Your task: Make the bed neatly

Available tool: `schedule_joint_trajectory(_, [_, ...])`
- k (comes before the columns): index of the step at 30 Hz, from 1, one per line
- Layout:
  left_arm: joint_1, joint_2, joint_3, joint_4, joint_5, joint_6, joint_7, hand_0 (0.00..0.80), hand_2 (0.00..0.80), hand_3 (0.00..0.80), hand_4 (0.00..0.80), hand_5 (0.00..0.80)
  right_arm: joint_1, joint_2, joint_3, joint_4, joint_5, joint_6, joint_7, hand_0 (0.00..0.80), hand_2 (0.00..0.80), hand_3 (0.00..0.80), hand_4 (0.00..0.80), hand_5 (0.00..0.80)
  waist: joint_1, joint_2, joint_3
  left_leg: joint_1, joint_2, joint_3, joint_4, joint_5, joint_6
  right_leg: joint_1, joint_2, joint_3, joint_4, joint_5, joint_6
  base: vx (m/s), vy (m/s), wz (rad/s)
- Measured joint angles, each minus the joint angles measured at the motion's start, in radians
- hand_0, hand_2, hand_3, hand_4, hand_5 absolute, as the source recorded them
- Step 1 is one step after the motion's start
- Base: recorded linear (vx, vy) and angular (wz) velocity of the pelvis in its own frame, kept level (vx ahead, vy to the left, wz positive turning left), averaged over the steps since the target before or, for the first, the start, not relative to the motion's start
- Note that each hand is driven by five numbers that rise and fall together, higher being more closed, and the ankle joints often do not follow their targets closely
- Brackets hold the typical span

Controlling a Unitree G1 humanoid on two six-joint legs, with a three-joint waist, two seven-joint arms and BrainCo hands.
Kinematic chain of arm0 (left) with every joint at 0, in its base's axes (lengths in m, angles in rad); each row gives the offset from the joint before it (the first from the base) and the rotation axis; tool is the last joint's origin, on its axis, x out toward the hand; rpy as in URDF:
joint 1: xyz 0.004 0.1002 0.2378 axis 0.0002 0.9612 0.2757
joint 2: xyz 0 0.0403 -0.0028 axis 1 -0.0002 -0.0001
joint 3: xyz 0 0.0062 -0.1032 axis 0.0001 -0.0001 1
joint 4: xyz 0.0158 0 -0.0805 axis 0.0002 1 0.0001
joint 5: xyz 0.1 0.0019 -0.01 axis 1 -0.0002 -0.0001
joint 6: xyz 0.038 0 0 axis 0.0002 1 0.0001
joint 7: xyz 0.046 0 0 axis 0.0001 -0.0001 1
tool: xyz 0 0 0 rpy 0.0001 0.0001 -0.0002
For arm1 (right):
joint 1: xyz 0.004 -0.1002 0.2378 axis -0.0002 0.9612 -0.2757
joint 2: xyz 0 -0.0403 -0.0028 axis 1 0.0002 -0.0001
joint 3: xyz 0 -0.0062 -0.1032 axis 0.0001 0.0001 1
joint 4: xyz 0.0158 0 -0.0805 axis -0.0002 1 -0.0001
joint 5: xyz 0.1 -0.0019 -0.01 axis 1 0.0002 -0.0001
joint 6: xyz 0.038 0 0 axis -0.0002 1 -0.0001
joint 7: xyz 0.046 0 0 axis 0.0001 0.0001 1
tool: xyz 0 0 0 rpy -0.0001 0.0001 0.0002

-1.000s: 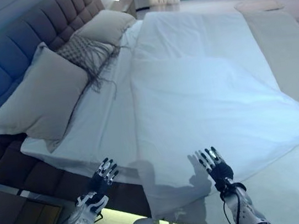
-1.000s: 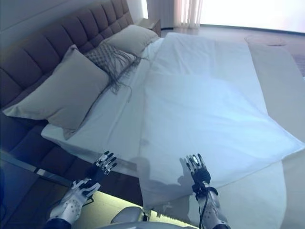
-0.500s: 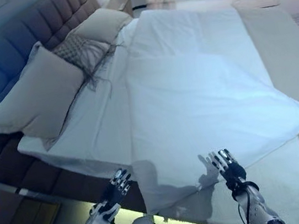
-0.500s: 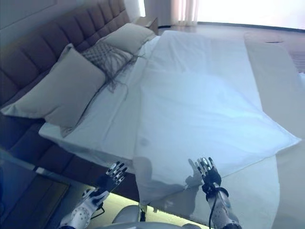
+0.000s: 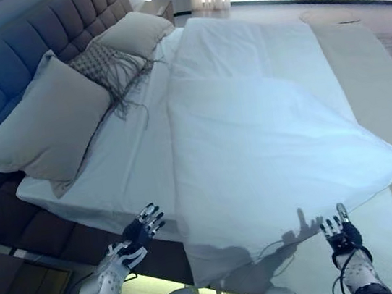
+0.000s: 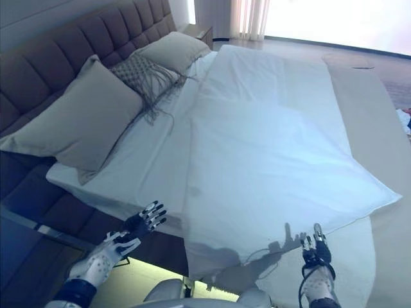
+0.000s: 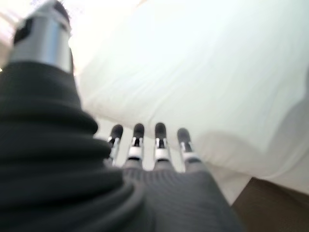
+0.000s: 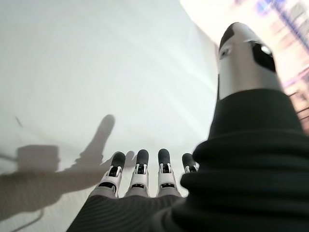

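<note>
Headboard (image 5: 2, 64) at 10 o'clock; two pillows (image 5: 47, 128) and a fringed cushion (image 5: 108, 64) against it. Left hand (image 5: 138, 232) at 7 o'clock, fingers spread, empty, near the mattress edge; contact unclear. White duvet (image 5: 269, 144) lies askew mid-bed. Right hand (image 6: 314, 247) at 5 o'clock, fingers straight; its wrist view and the eye views show them above the fabric.

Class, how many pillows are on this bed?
3, all along the headboard: a large pillow nearest, a fringed patterned pillow in the middle, a plain pillow farthest. None seems hidden.
</note>
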Motion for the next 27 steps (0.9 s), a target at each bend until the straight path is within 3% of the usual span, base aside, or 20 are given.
schedule_joint_trajectory(1, [0.015,-0.002,0.0,-0.002,0.0,0.0,-0.001,0.0,0.0,0.0,0.0,0.0,0.016,-0.001,0.0,0.012,0.009,0.005,0.004,0.0,0.0,0.0,0.0,0.0,0.004,0.007,0.003,0.0,0.045,-0.007,0.009,-0.006,-0.017,0.005,0.036,-0.01,0.007,-0.011,-0.023,-0.012,0.059,-0.05])
schedule_joint_trajectory(2, [0.023,-0.004,-0.001,0.0,0.0,0.0,-0.004,0.0,0.0,0.0,0.0,0.0,0.022,-0.003,-0.001,0.034,0.019,0.005,0.007,0.0,0.0,0.0,0.0,0.0,0.004,0.004,0.002,-0.001,0.075,-0.01,0.013,-0.012,-0.016,0.0,0.047,-0.041,0.006,-0.011,-0.039,-0.119,0.162,-0.27])
schedule_joint_trajectory(4, [0.018,-0.005,-0.011,0.002,-0.001,-0.006,-0.007,0.0,0.0,0.0,0.0,0.0,0.009,-0.012,-0.011,0.06,0.036,-0.014,0.015,0.0,0.0,0.0,0.0,0.0,0.025,-0.005,0.002,-0.019,0.106,-0.105,0.07,-0.019,-0.026,-0.051,0.046,-0.054,0.008,0.012,-0.049,-0.311,0.214,-0.66])
schedule_joint_trajectory(6, [-0.026,-0.009,-0.06,0.022,-0.02,-0.049,-0.006,0.0,0.0,0.0,0.0,0.0,-0.04,-0.048,-0.025,0.096,0.061,-0.023,0.033,0.0,0.0,0.0,0.0,0.0,0.015,0.021,0.012,-0.063,0.138,-0.136,0.06,-0.021,-0.038,-0.139,0.036,-0.059,0.061,0.027,-0.036,-0.383,0.242,-0.38])
schedule_joint_trajectory(7, [-0.085,-0.012,-0.11,0.032,-0.041,-0.067,-0.005,0.0,0.0,0.0,0.0,0.0,-0.087,-0.085,-0.049,0.135,0.08,-0.028,0.043,0.0,0.0,0.0,0.0,0.0,0.01,0.045,0.024,-0.104,0.131,-0.137,0.048,-0.04,-0.067,-0.214,0.008,-0.059,0.113,0.018,-0.026,-0.174,0.143,0.01])
schedule_joint_trajectory(8, [-0.137,-0.015,-0.129,0.033,-0.051,-0.075,-0.006,0.0,0.0,0.0,0.0,0.0,-0.132,-0.111,-0.065,0.162,0.102,-0.03,0.052,0.0,0.0,0.0,0.0,0.0,0.0,0.047,0.051,-0.142,0.108,-0.139,0.041,-0.034,-0.128,-0.267,-0.018,-0.055,0.145,0.025,-0.009,-0.097,0.059,0.19])
schedule_joint_trajectory(9, [-0.187,-0.014,-0.135,0.035,-0.058,-0.089,-0.006,0.0,0.0,0.0,0.0,0.0,-0.165,-0.116,-0.073,0.184,0.133,-0.031,0.067,0.0,0.0,0.0,0.0,0.0,-0.009,0.036,0.086,-0.179,0.075,-0.138,0.059,-0.021,-0.111,-0.294,-0.054,-0.045,0.156,0.035,0.008,-0.018,-0.059,0.35])
schedule_joint_trajectory(11, [-0.242,0.002,-0.133,0.024,-0.079,-0.11,-0.005,0.0,0.0,0.0,0.0,0.0,-0.203,-0.105,-0.074,0.227,0.184,-0.025,0.097,0.0,0.0,0.0,0.0,0.0,0.0,0.033,0.145,-0.208,0.058,-0.135,0.103,-0.027,-0.099,-0.296,-0.083,-0.044,0.166,0.039,0.017,-0.036,-0.118,0.28])
schedule_joint_trajectory(14, [-0.254,0.045,-0.125,0.014,-0.091,-0.133,-0.004,0.0,0.0,0.0,0.0,0.0,-0.264,-0.118,-0.076,0.26,0.274,0.027,0.189,0.0,0.0,0.0,0.0,0.0,0.032,0.059,0.198,-0.258,0.064,-0.144,0.166,-0.057,-0.093,-0.335,-0.083,-0.042,0.21,0.021,0.017,-0.082,-0.057,0.05])
schedule_joint_trajectory(18, [-0.254,0.057,-0.121,0.014,-0.123,-0.147,-0.003,0.0,0.0,0.0,0.0,0.0,-0.344,-0.174,-0.076,0.284,0.34,0.08,0.298,0.0,0.0,0.0,0.0,0.0,0.035,0.088,0.254,-0.366,0.066,-0.14,0.201,-0.038,-0.077,-0.438,-0.096,-0.038,0.269,0.014,0.013,-0.083,-0.031,0.09])
schedule_joint_trajectory(27, [-0.255,0.097,-0.135,-0.125,-0.181,-0.161,0.0,0.0,0.0,0.0,0.0,0.0,-0.421,-0.273,-0.109,0.356,0.524,0.198,0.411,0.0,0.0,0.0,0.0,0.0,0.082,0.069,0.308,-0.48,0.04,-0.143,0.21,-0.017,-0.07,-0.56,-0.124,-0.044,0.313,0.015,0.014,-0.05,-0.004,0.04])
